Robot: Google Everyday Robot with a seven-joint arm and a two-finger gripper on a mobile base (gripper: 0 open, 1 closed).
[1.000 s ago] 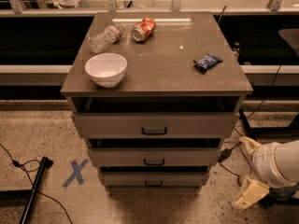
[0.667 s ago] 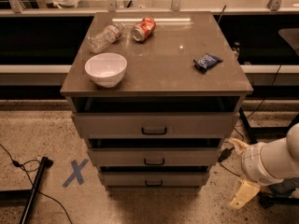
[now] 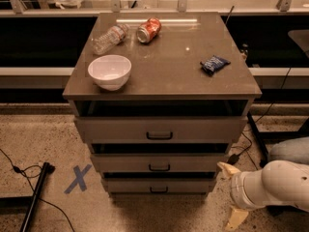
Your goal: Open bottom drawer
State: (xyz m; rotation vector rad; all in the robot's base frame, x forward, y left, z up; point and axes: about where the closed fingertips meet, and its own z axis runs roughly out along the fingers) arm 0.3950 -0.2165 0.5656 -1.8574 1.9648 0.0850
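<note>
Camera view, low right: is that the gripper?
— Yes. It sits near the floor, just beside the cabinet's lower right corner.
— And its fingers?
— Two cream fingers, spread wide apart, one above the other, with nothing between them.
— Where's the bottom drawer?
— At the foot of the cabinet, under the middle drawer and the top drawer. Its small dark handle is at the centre of the front.
— Is the gripper touching it?
— No. The gripper is to the right of the front, apart from the handle.
— What's on top?
— A white bowl at the front left. Behind it a clear bottle and a red can lie on their sides, near each other. A blue packet lies toward the right edge.
— The floor?
— A blue X to the cabinet's left, with a black pole further left.
</note>
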